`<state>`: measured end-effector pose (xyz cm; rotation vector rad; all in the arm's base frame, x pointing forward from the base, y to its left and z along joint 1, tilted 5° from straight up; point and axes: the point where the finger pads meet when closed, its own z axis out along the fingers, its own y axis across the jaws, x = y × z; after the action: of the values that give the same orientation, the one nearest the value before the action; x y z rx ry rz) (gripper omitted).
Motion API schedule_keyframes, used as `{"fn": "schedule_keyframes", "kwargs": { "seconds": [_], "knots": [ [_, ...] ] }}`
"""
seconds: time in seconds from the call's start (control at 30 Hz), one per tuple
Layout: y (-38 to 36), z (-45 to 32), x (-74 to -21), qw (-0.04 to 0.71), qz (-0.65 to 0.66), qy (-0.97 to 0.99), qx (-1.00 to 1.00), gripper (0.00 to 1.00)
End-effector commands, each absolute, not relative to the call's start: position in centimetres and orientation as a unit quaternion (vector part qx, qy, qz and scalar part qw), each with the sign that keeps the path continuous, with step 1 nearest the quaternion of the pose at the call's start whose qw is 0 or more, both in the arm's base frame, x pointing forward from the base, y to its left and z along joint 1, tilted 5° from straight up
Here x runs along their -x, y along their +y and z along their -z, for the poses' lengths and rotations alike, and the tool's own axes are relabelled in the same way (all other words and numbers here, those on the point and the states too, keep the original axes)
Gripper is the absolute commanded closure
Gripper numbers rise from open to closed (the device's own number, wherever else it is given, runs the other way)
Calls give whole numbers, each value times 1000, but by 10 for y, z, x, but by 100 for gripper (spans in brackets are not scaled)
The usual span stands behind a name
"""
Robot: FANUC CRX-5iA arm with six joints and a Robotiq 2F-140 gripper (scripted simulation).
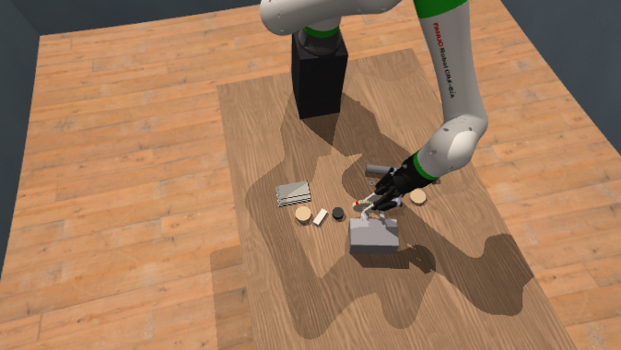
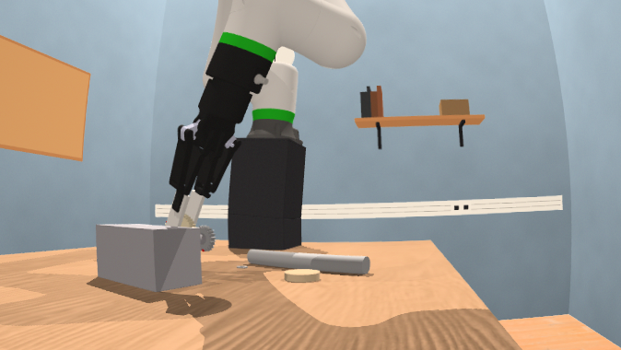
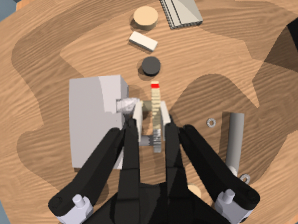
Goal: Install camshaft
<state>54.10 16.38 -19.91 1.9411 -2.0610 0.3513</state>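
Observation:
The grey engine case point(image 1: 374, 236) point(image 2: 126, 253) point(image 3: 95, 125) stands upright. The camshaft's tan big gear point(image 1: 360, 206) point(image 3: 156, 100) stands in front of it, a red mark at its rim. A short tan length of shaft shows between the gear and the bearing point(image 3: 126, 105); its far end is hidden. The grey crank gear point(image 2: 207, 238) point(image 3: 157, 142) sits beside the big gear's edge, nearly in line; tooth mesh is unclear. My gripper point(image 1: 365, 205) point(image 2: 182, 224) point(image 3: 150, 109) is partly open around the big gear, with a gap at the case-side finger; the other finger is close to the gear.
A black puck point(image 1: 337, 213) point(image 3: 151, 66), a white block point(image 1: 320, 216) point(image 3: 143, 41), a wooden disc point(image 1: 303, 215) point(image 3: 145, 17) and a notebook point(image 1: 294, 193) lie beyond the big gear. A grey bar point(image 2: 276, 260) point(image 3: 235, 140), small washers and another wooden disc point(image 1: 417, 196) point(image 2: 301, 275) lie on the other side.

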Motion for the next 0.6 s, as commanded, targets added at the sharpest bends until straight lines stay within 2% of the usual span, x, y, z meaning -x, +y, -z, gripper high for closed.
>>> {"fn": "schedule_keyframes", "kwargs": {
  "seconds": [0.0,0.57],
  "knots": [
    [164,198,-540,143,-122,-715,-673,73],
    [165,198,-534,143,-122,-715,-673,73]
  ]
}}
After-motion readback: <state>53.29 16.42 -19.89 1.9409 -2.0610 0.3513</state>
